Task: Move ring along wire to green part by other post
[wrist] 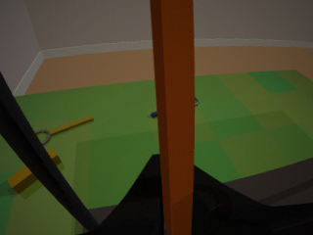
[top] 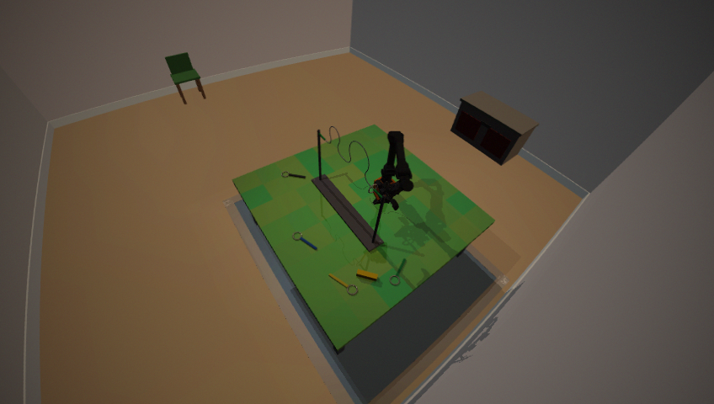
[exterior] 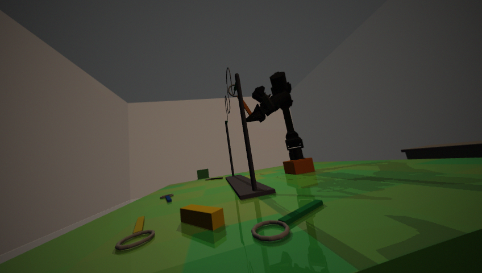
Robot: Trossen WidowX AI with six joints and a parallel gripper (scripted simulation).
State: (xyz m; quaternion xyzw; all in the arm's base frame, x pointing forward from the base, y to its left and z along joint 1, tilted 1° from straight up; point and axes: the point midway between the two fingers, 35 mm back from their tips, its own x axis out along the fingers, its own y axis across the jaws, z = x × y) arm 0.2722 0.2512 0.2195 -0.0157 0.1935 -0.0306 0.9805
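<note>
My gripper (exterior: pixel 248 119) (wrist: pixel 163 161) is shut on the orange handle (exterior: pixel 247 107) (wrist: pixel 176 98), below the ring (top: pixel 376 196) (exterior: pixel 232 95). The ring is up beside the top of the near post (top: pixel 378 222) (exterior: pixel 247 145), around the wire at or close to its green part (top: pixel 377 194); the arm partly hides it in the top view, and contact cannot be told. The handle slants down from ring to fingers. The grey wire (top: pixel 368 162) (exterior: pixel 228 68) curves away to the other green part (top: pixel 322 136) by the far post (top: pixel 319 155) (exterior: pixel 229 148).
The posts stand on a dark base bar (top: pixel 348 212) (exterior: pixel 257 194). A yellow block (top: pixel 367 274) (exterior: pixel 196 217) (wrist: pixel 31 173) and loose rings with green (top: pixel 401 268) (exterior: pixel 300 212), yellow (top: pixel 338 280) (wrist: pixel 70 125), blue (top: pixel 308 243) and black (top: pixel 296 176) handles lie on the table.
</note>
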